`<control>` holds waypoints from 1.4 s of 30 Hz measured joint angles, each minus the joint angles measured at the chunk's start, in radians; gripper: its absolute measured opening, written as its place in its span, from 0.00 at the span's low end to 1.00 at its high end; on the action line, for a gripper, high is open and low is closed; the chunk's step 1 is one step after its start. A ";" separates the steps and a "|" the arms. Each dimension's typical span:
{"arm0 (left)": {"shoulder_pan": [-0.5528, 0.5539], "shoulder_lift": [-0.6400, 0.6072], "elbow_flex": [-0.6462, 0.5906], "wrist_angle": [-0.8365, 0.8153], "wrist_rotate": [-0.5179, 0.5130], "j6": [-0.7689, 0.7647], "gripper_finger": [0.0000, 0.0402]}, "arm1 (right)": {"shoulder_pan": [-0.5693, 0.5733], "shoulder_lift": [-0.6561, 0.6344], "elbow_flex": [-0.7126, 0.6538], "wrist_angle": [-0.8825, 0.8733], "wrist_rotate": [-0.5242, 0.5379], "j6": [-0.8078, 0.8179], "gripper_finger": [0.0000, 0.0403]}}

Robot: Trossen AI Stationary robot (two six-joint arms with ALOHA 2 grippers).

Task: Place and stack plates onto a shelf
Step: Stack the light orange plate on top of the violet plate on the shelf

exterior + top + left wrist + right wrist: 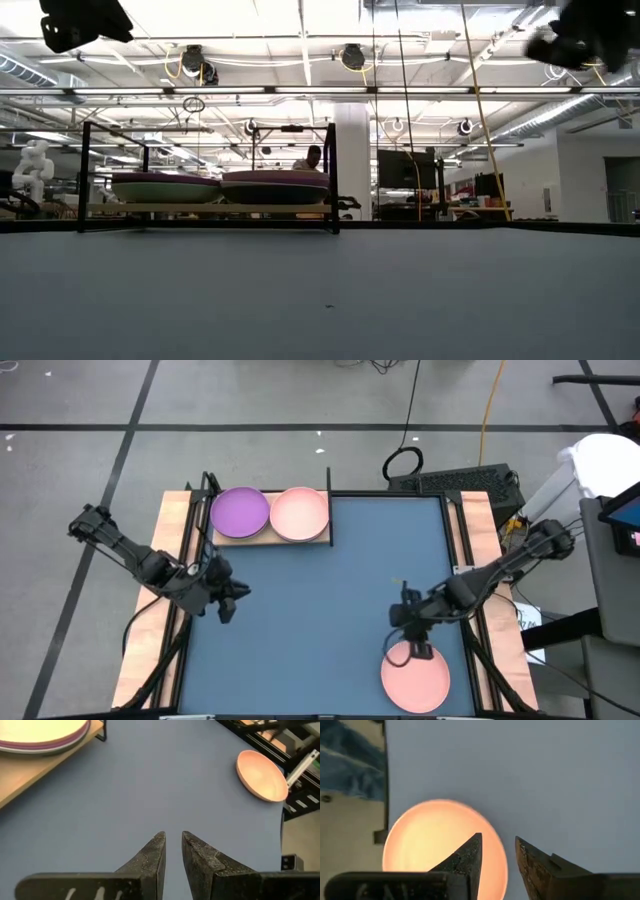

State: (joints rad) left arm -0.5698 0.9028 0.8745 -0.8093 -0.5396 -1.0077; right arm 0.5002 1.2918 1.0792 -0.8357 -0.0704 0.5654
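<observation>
The light-wood shelf (pixel 268 536) stands at the mat's far left, with black posts (pixel 331 178). On it sit two plate stacks, one topped purple (pixel 240 513) and one topped salmon pink (pixel 300 514); the low view shows the stacks (pixel 165 187) (pixel 275 186) resting on the board. A lone salmon plate (pixel 418 678) (pixel 437 842) (pixel 262 775) lies flat on the mat near its near right corner. My right gripper (pixel 415 647) (pixel 498 854) hovers open above that plate's far rim, one finger over the plate and one over the mat. My left gripper (pixel 228 603) (pixel 173 845) hangs over the mat's left side, open by a narrow gap.
The blue-grey mat (pixel 330 580) covers the table, with bare mat between shelf and lone plate. Wooden strips and black rails (pixel 470 530) border the mat on both sides. Cables and a keyboard (pixel 455 482) lie on the floor beyond the far edge.
</observation>
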 joint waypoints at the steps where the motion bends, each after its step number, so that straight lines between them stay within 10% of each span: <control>1: -0.007 0.000 0.000 0.000 0.000 0.000 0.17 | 0.003 -0.031 -0.046 0.025 -0.013 0.014 0.26; 16: -0.035 0.014 0.000 -0.001 0.017 -0.048 0.17 | 0.066 -0.127 -0.425 0.253 -0.092 0.181 0.45; 42: -0.033 0.055 0.000 -0.001 0.034 -0.013 0.17 | 0.064 -0.126 -0.659 0.595 -0.253 0.365 0.02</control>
State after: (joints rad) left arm -0.6025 0.9577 0.8745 -0.8104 -0.5053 -1.0203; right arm 0.5644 1.1656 0.4199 -0.2404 -0.3233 0.9301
